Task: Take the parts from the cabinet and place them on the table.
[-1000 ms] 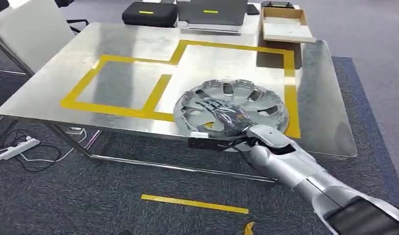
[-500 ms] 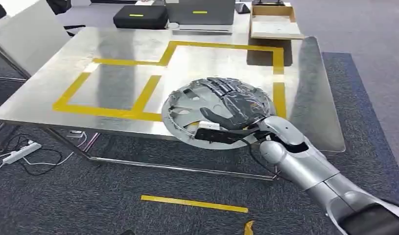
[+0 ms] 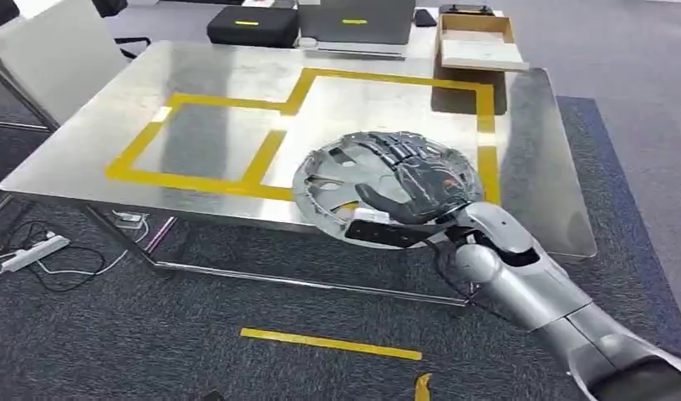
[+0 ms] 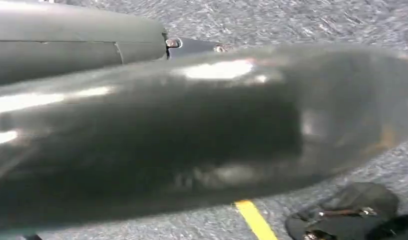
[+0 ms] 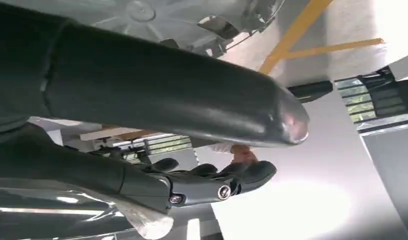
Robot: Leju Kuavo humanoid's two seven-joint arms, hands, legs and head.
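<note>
On the steel table (image 3: 195,92) with yellow tape, the right robot hand (image 3: 416,188) lies spread over the hubcap (image 3: 337,180) at the near edge, not gripping its rim, so placing seems underway; next it should draw back.

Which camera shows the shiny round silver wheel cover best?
The head view: the round silver plastic wheel cover shows almost whole at the steel table's near edge, with the right hand spread over it. The right wrist view catches just a slice behind a finger. The left wrist view faces the carpet.
</note>
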